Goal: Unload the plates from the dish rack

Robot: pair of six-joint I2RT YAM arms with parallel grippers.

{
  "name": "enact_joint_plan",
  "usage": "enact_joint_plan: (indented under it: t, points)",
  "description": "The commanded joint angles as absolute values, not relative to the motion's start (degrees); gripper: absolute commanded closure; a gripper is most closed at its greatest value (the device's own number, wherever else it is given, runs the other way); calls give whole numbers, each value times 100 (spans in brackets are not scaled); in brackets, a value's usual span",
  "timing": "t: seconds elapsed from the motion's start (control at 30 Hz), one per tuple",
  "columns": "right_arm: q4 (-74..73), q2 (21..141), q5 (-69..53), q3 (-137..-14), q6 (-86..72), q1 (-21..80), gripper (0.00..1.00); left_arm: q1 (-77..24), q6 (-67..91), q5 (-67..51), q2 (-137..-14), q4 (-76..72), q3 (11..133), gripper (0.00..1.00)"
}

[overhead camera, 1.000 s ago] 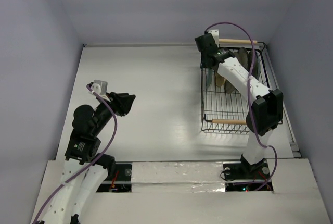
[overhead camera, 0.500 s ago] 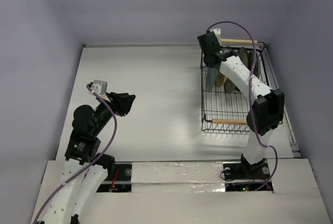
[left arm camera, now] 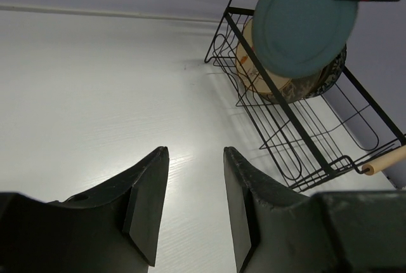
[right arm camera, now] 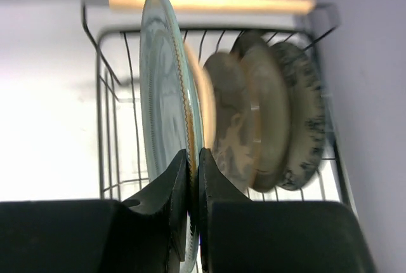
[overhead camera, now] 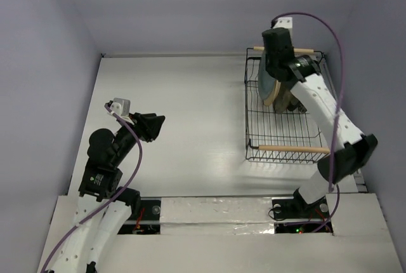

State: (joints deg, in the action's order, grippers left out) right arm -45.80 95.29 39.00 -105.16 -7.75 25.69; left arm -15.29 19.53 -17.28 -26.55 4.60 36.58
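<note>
One plate gripped, none yet on the tabletop (overhead camera: 177, 108).
Your right gripper (right arm camera: 193, 159) had its jaws clamped on the teal-blue plate (left arm camera: 301, 22) above the dish rack (overhead camera: 247, 120); at least four plates (right arm camera: 266, 120) stood inside. Your left gripper (left arm camera: 195, 159) held its jaws apart.

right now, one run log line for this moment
right gripper: shut on teal plate rim | teal plate: upright, raised above other plates | other plates: in dish rack | left gripper: open, empty
</note>
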Motion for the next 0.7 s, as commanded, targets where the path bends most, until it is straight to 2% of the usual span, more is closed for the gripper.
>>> enact_joint_plan:
  t: [0.0,0.1,0.27,0.43,0.67]
  points:
    - [-3772,8300,4395,-10829,-1001,2602,100,-1503,1898,-1696,-2540,316,3894,63]
    - [-3334,7806,3957,-10592,-1177,2654,100,-1503,1898,-1687,-2558,308,3894,63]
    - [-2296,7373,1965,-9836,-2003,2873,100,-1503,1907,-1732,-2584,272,3885,62]
    - [-1162,8137,706,-9625,-3143,3382,100,-1503,1916,-1652,-2558,308,3867,62]
    - [-328,9991,589,-10423,-4068,4007,100,-1503,1916,-1451,-2444,343,3858,62]
